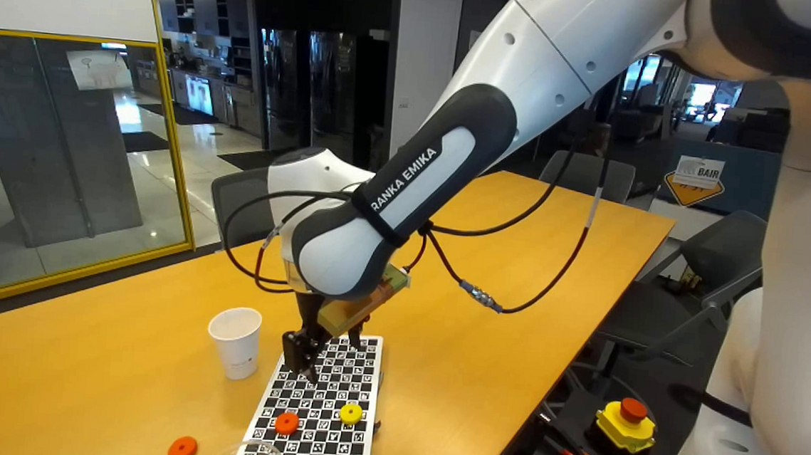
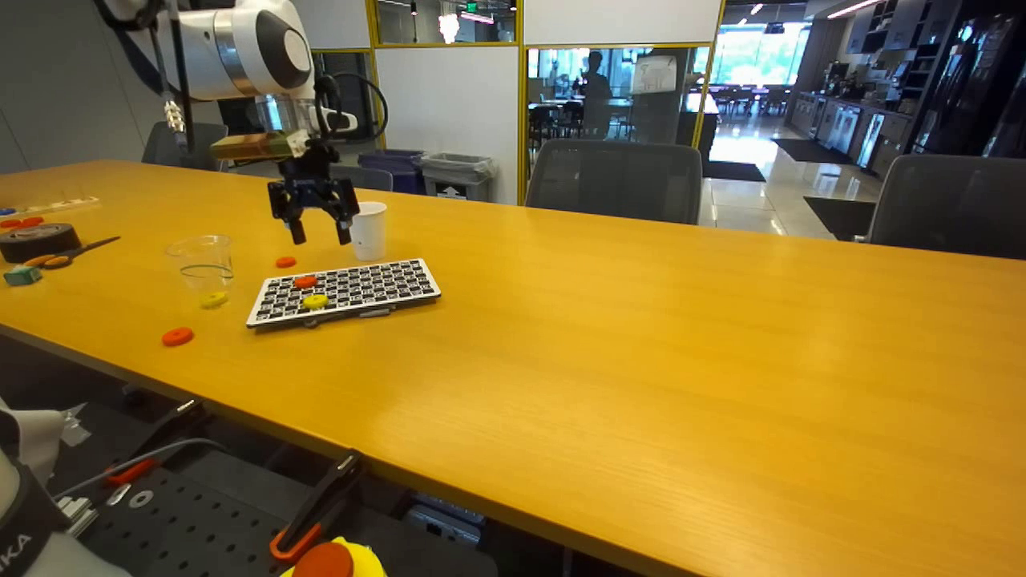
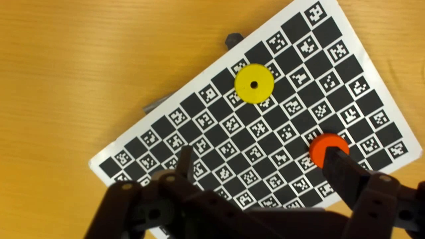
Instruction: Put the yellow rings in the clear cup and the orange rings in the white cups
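One yellow ring [image 3: 245, 84] and one orange ring [image 3: 320, 146] are lying on the checkered board [image 3: 239, 127], your hand [image 2: 321, 234] is hanging above, spread wide, holding nothing

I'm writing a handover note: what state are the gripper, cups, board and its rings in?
Gripper: open, holding nothing
Checkered board: lying face up
Yellow ring: flat on the board
Orange ring: flat on the board
White cup: upright, its bottom inside unseen
Clear cup: upright, second yellow ring showing through near its base

The arm [image 1: 481, 122] reads "RANKA EMIKA"; a placard [image 1: 699, 172], "BAIR".
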Controlling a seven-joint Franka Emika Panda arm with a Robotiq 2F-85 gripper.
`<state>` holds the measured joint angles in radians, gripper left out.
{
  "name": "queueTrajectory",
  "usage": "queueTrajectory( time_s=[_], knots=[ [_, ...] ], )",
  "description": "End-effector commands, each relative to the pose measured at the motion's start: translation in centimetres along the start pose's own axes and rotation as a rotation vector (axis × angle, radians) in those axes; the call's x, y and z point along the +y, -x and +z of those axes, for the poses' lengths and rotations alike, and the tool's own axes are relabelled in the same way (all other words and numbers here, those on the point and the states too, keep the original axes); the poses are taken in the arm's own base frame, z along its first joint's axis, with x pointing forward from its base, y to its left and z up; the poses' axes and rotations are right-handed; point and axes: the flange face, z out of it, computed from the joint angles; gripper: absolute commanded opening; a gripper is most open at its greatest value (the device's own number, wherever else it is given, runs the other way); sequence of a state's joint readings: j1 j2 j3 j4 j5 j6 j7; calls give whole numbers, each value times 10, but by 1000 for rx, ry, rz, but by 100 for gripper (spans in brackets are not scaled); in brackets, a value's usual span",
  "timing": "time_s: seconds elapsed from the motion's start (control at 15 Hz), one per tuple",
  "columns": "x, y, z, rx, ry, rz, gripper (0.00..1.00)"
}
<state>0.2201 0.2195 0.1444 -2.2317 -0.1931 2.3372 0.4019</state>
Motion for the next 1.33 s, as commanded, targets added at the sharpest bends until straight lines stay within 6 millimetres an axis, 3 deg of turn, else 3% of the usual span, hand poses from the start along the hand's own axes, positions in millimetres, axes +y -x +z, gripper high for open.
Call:
queueTrajectory(
  time_s=[0.0, 0.73, 1.27],
  knots=[
    [-1, 8, 22, -13, -26, 52, 100],
    [2, 30, 62, -10, -83, 76, 100],
    [-2, 31, 82, -36, -79, 64, 100]
  ],
)
